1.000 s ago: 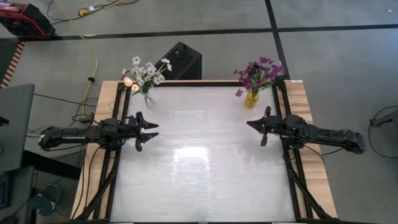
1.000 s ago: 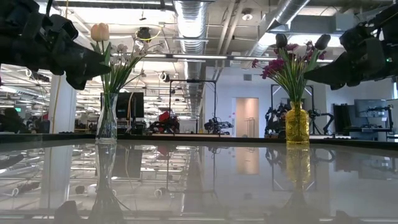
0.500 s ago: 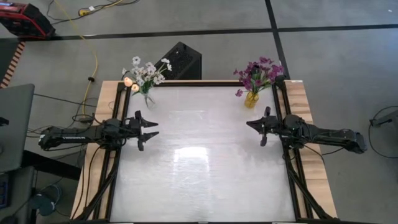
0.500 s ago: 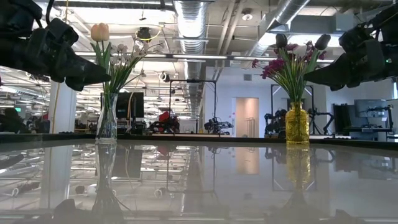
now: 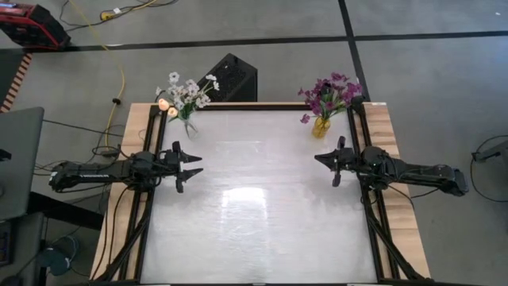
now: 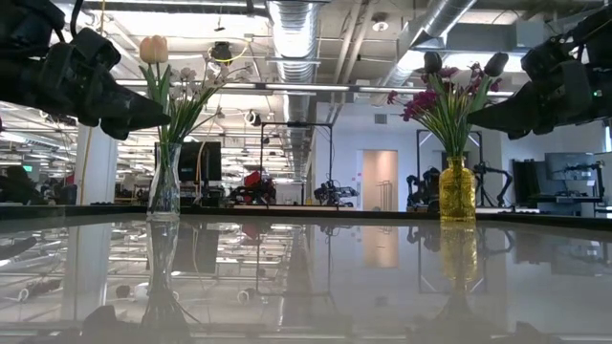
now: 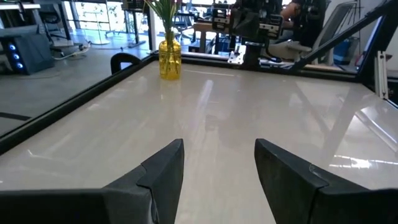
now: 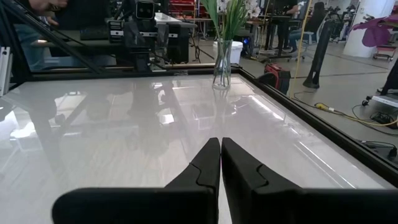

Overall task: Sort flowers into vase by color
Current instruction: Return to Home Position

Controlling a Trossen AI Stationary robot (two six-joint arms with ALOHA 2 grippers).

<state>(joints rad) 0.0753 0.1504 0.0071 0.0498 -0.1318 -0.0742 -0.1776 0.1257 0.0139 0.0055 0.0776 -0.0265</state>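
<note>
A clear glass vase [image 5: 189, 127] stands at the table's far left corner with white blossoms [image 5: 189, 91] and peach tulip buds [image 6: 153, 48]. At the far right corner a yellow vase [image 5: 321, 127] holds purple flowers [image 5: 329, 94] and dark buds [image 6: 495, 63]. My left gripper [image 5: 198, 165] hovers level over the table's left side, open, with nothing between its fingers [image 7: 163, 174]. Over the right side my right gripper [image 5: 317, 158] hovers level and shut, its fingers [image 8: 208, 163] together and holding nothing. Each gripper points toward the table's middle.
The glossy white tabletop [image 5: 254, 199] stretches between the two arms. Black rails [image 5: 151, 135] run along the table's left and right sides. A black box [image 5: 230, 77] sits on the floor beyond the far edge.
My left gripper has rolled a little about its own pointing line while staying in place. Its fingers stay apart.
</note>
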